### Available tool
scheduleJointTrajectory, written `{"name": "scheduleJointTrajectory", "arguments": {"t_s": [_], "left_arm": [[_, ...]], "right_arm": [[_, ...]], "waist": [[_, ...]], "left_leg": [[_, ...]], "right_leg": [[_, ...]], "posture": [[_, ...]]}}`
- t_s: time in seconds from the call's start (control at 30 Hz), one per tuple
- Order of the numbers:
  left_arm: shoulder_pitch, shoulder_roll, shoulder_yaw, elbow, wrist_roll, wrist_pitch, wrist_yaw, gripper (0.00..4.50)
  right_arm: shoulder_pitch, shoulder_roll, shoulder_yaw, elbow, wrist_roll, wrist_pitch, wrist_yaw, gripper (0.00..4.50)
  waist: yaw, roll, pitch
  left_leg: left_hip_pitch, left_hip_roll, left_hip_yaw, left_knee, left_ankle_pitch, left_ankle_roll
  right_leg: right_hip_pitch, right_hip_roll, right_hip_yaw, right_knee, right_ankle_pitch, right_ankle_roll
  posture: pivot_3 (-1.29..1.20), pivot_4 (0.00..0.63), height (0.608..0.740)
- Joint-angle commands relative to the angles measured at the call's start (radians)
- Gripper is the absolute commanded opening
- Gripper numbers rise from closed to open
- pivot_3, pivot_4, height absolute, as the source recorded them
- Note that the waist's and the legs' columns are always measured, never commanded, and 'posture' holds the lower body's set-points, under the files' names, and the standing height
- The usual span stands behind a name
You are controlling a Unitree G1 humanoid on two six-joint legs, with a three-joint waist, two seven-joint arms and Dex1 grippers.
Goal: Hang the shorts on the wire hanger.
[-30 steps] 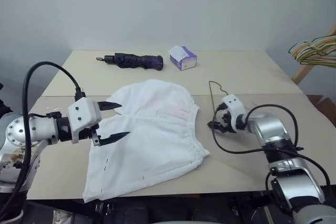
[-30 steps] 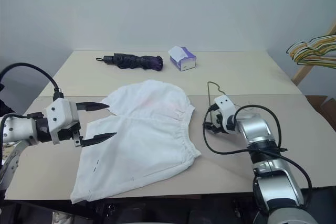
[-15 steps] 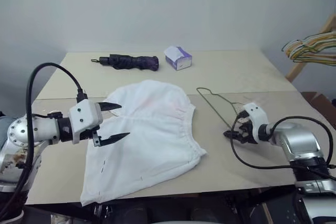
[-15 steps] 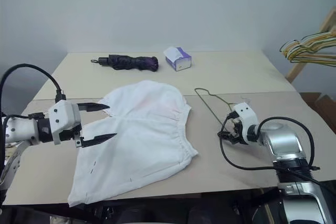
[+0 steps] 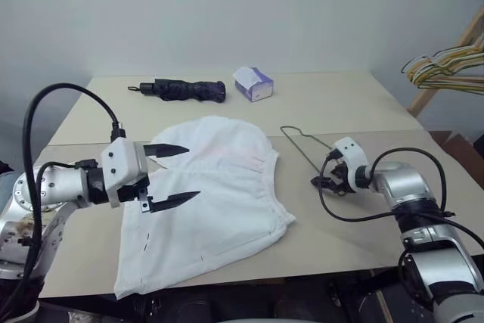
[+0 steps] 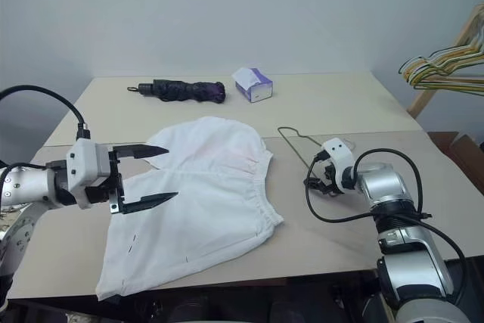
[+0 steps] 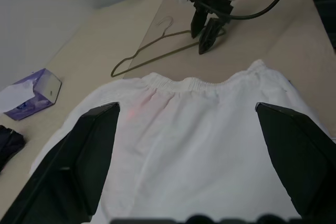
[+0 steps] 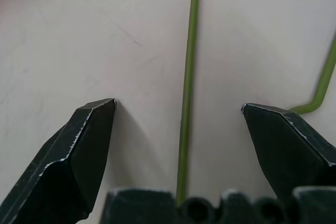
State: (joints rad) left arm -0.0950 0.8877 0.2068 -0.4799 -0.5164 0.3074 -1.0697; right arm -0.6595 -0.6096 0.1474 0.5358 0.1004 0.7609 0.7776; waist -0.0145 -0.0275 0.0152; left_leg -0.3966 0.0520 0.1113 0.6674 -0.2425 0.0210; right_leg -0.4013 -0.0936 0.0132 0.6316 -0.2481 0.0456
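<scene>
Head views: the right end effector (image 5: pixel 327 182) has swung back in from farther out to the right and now sits low over the wire hanger (image 5: pixel 304 147), whose hook points away from the shorts. The hanger lies flat just beside the waistband of the shorts (image 5: pixel 212 194), which are spread flat across the middle of the desk. The left end effector (image 5: pixel 170 174) has lifted a little and hovers over the near leg of the shorts, jaws wide, holding nothing. A folded dark umbrella (image 5: pixel 181 90) and a white-and-purple tissue box (image 5: pixel 252 83) sit well back; a bunch of coloured hangers (image 5: pixel 445 66) hangs at the far right. My reading is that the right arm is lining up to pick the hanger off the desk, the first step before the shorts can go on it.

Left wrist view: both black fingers (image 7: pixel 86 150) stand far apart above the white fabric, touching none of it. Beyond the waistband the other end effector points down at the hanger wire.

Right wrist view: the olive wire runs straight up between the two fingertips (image 8: pixel 86 140), which are well spread with bare desk on either side; neither pad touches the wire yet, so nothing is gripped.

No brand, label or legible writing shows; the print on the tissue box is too small to read.
</scene>
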Motion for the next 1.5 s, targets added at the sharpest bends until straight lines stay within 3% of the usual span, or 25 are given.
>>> {"name": "scheduleJointTrajectory", "arguments": {"t_s": [0.03, 0.33, 0.37, 0.57, 0.7, 0.8, 0.9, 1.03, 1.23, 1.5], "left_arm": [[0.008, -0.002, 0.007, -0.029, -0.004, -0.006, 0.011, 4.50], [-0.001, -0.012, -0.005, -0.021, 0.005, -0.019, 0.014, 4.50], [-0.004, -0.016, -0.006, -0.019, 0.001, -0.014, 0.018, 4.50], [-0.033, -0.058, -0.005, 0.013, -0.070, 0.059, 0.046, 4.50], [-0.090, -0.165, -0.008, 0.048, -0.183, 0.184, 0.155, 4.50], [-0.128, -0.272, -0.005, 0.076, -0.315, 0.332, 0.290, 4.50], [-0.168, -0.341, 0.004, 0.102, -0.393, 0.438, 0.402, 4.50], [-0.282, -0.494, 0.052, 0.214, -0.550, 0.591, 0.694, 4.50], [-0.405, -0.648, 0.153, 0.288, -0.743, 0.584, 0.922, 4.50], [-0.455, -0.676, 0.117, 0.249, -0.717, 0.536, 1.004, 4.50]], "right_arm": [[-0.012, 0.004, 0.021, 0.037, -0.022, 0.023, 0.014, 3.30], [0.003, 0.013, 0.055, 0.028, -0.087, 0.026, 0.005, 0.24], [0.007, 0.017, 0.048, 0.019, -0.084, 0.032, 0.004, 0.06], [0.055, 0.044, -0.042, -0.105, -0.050, 0.048, -0.066, 0.06], [0.153, 0.063, -0.138, -0.385, -0.022, 0.019, -0.138, 0.06], [0.236, 0.101, -0.196, -0.657, 0.020, 0.020, -0.185, 0.06], [0.288, 0.114, -0.188, -0.798, 0.023, -0.007, -0.209, 0.06], [0.319, 0.174, -0.194, -0.941, 0.069, -0.037, -0.242, 0.06], [0.348, 0.226, -0.147, -1.029, 0.097, -0.164, -0.239, 0.06], [0.369, 0.211, -0.039, -1.033, -0.003, -0.312, -0.255, 0.06]], "waist": [[0.000, 0.000, 0.000], [0.002, -0.001, -0.001], [0.002, -0.001, -0.002], [0.002, -0.001, -0.002], [0.002, -0.001, -0.001], [0.001, 0.001, 0.000], [-0.001, 0.001, 0.000], [0.003, 0.000, -0.001], [0.001, 0.000, -0.001], [0.002, 0.000, -0.001]], "left_leg": [[0.000, 0.000, 0.000, 0.000, 0.000, 0.000], [0.001, 0.000, 0.000, 0.000, 0.000, 0.000], [0.001, 0.000, 0.000, 0.000, 0.000, 0.000], [0.001, 0.000, 0.000, 0.000, 0.000, 0.000], [0.001, 0.000, -0.001, 0.000, 0.000, 0.000], [-0.002, 0.000, -0.001, 0.001, 0.000, 0.000], [-0.003, 0.000, -0.003, 0.001, 0.000, 0.000], [-0.002, -0.001, -0.005, 0.002, 0.000, 0.000], [-0.005, -0.002, -0.014, 0.004, 0.000, 0.001], [-0.002, -0.003, -0.015, 0.004, 0.000, 0.000]], "right_leg": [[0.000, 0.000, 0.000, 0.000, 0.000, 0.000], [0.001, 0.000, 0.000, 0.000, 0.000, 0.000], [0.001, 0.000, 0.000, 0.000, 0.000, 0.000], [0.001, 0.000, 0.000, 0.000, 0.000, 0.000], [0.001, 0.000, 0.000, 0.000, 0.000, 0.000], [-0.002, 0.000, 0.001, 0.001, 0.000, 0.001], [-0.002, 0.000, 0.001, 0.001, 0.000, 0.001], [0.000, 0.000, 0.000, 0.001, 0.001, 0.002], [0.000, 0.000, -0.001, -0.001, 0.001, 0.003], [0.004, 0.000, -0.002, -0.002, 0.001, 0.002]], "posture": [[0.07, 0.000, 0.740], [0.06, 0.000, 0.740], [0.06, 0.000, 0.740], [0.04, 0.000, 0.740], [0.03, 0.000, 0.740], [0.02, 0.000, 0.740], [0.01, 0.000, 0.740], [0.01, 0.000, 0.740], [0.01, 0.000, 0.740], [0.03, 0.000, 0.740]]}}
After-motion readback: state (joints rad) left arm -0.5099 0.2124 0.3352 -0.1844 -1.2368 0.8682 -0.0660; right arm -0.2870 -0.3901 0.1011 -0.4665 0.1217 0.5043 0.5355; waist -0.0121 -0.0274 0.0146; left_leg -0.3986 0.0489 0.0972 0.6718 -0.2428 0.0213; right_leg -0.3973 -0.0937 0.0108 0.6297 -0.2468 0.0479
